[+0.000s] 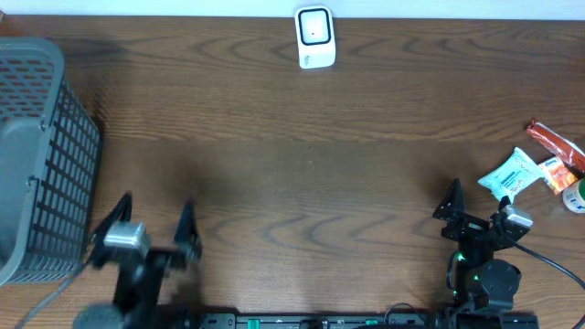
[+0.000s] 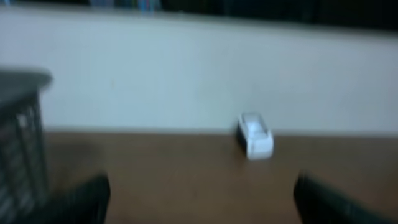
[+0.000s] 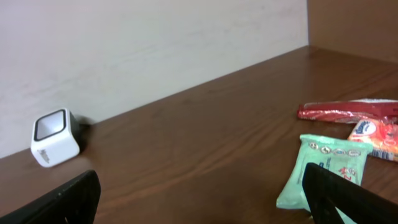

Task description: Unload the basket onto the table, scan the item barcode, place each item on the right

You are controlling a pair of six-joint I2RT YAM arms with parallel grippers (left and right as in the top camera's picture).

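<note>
Green packet (image 1: pixel 510 174) lies well to the right of the white scanner (image 1: pixel 315 37) and much nearer the robot, just beside the right gripper (image 1: pixel 477 208), whose jaws stand spread wide with nothing between them. The left gripper (image 1: pixel 151 224), off to the scanner's other side and equally near, is also spread wide and empty. A little further out, an orange-and-white packet (image 1: pixel 555 174) and a red packet (image 1: pixel 555 144) lie right of the scanner. A grey basket (image 1: pixel 37 155) stands far to its left. The scanner sits farthest, at the table's (image 1: pixel 302 137) back edge.
</note>
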